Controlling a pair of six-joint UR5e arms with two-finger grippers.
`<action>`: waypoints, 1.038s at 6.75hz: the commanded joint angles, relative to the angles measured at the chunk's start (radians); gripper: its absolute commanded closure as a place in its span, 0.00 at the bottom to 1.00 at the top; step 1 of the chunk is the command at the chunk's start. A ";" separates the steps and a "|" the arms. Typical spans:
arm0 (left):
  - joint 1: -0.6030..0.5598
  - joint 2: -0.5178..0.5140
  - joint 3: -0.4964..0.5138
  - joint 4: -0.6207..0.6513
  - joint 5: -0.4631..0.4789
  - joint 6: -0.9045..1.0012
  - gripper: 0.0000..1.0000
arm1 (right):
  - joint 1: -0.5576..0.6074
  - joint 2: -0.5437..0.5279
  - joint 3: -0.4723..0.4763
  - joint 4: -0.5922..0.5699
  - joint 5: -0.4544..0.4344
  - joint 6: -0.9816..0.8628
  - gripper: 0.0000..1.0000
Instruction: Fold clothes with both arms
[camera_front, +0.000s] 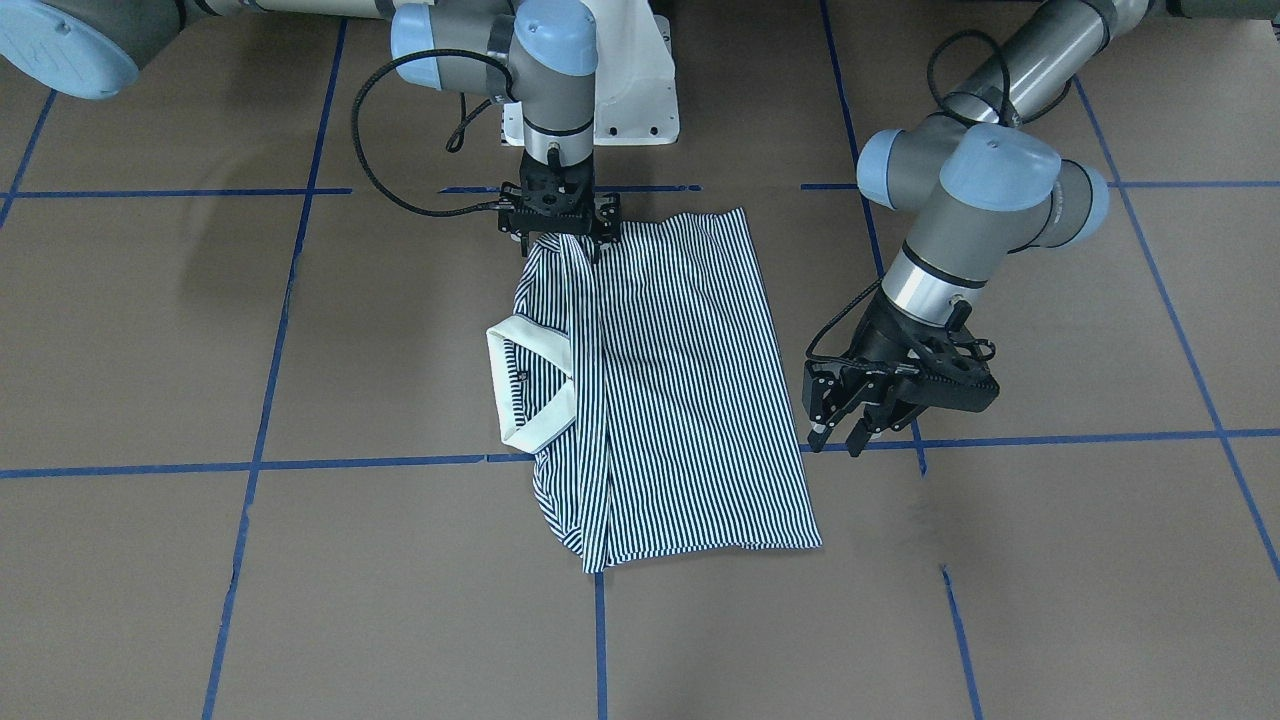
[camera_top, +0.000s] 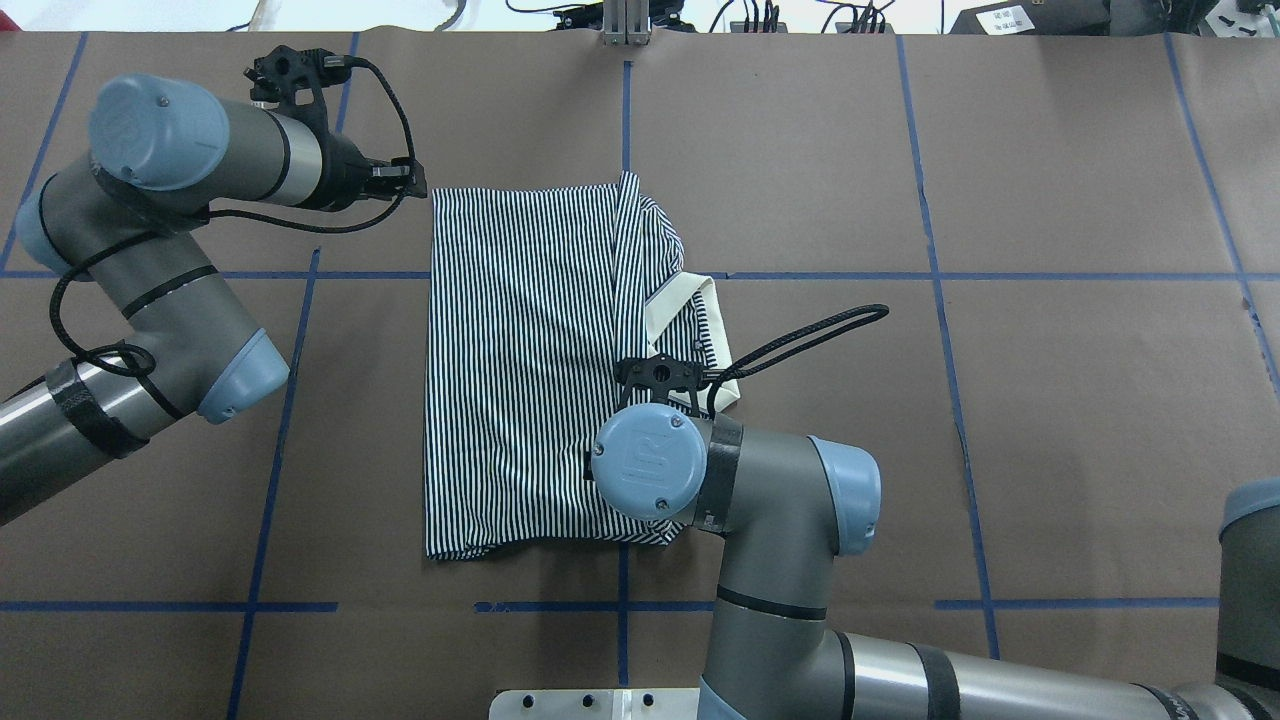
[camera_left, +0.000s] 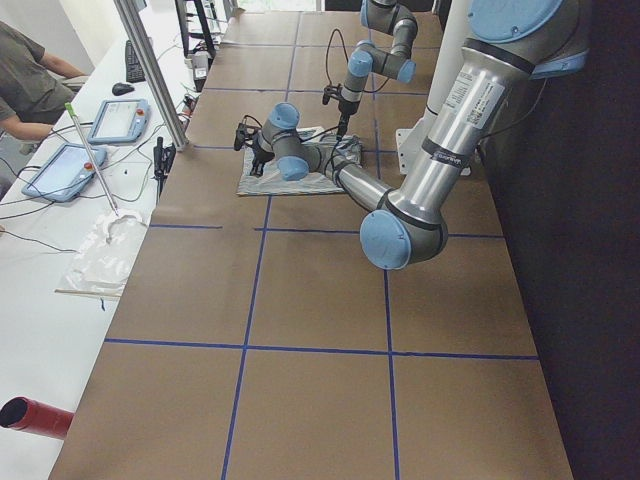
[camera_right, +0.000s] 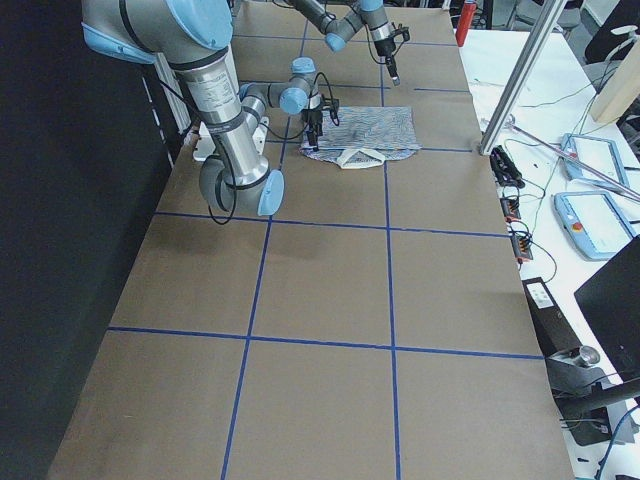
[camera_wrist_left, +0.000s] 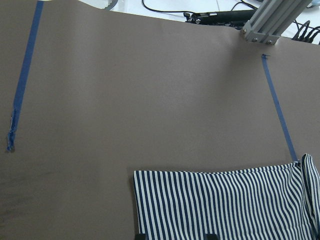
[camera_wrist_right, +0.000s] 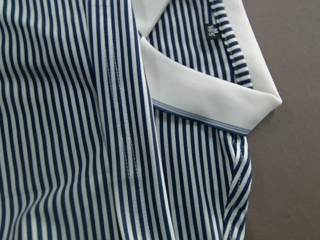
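Observation:
The striped polo shirt (camera_front: 680, 380) lies flat on the brown table, folded into a rectangle, with its cream collar (camera_front: 530, 340) on my right side. It also shows in the overhead view (camera_top: 520, 370). My left gripper (camera_front: 838, 438) is open and empty, hovering just off the shirt's far left corner (camera_top: 440, 200). In the left wrist view its fingertips (camera_wrist_left: 142, 235) show apart above the striped edge (camera_wrist_left: 225, 205). My right gripper (camera_front: 560, 245) points straight down onto the shirt's near edge beside the collar (camera_wrist_right: 200, 95) and looks open. Its wrist hides the fingertips in the overhead view.
The white pedestal base (camera_front: 630, 90) stands right behind the shirt. Blue tape lines (camera_front: 350, 463) grid the table. An aluminium post (camera_top: 625, 20) stands at the far edge. An operators' bench with tablets (camera_left: 110, 120) and a seated person (camera_left: 30, 80) lies beyond.

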 joint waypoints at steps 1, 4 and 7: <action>0.003 -0.001 0.000 0.000 0.000 -0.001 0.50 | -0.007 0.009 -0.001 -0.053 0.000 -0.066 0.00; 0.008 -0.001 -0.002 0.000 0.000 -0.030 0.50 | -0.017 -0.033 0.042 -0.117 0.003 -0.142 0.00; 0.008 -0.001 -0.006 0.000 0.000 -0.035 0.50 | -0.006 -0.288 0.289 -0.143 0.003 -0.229 0.00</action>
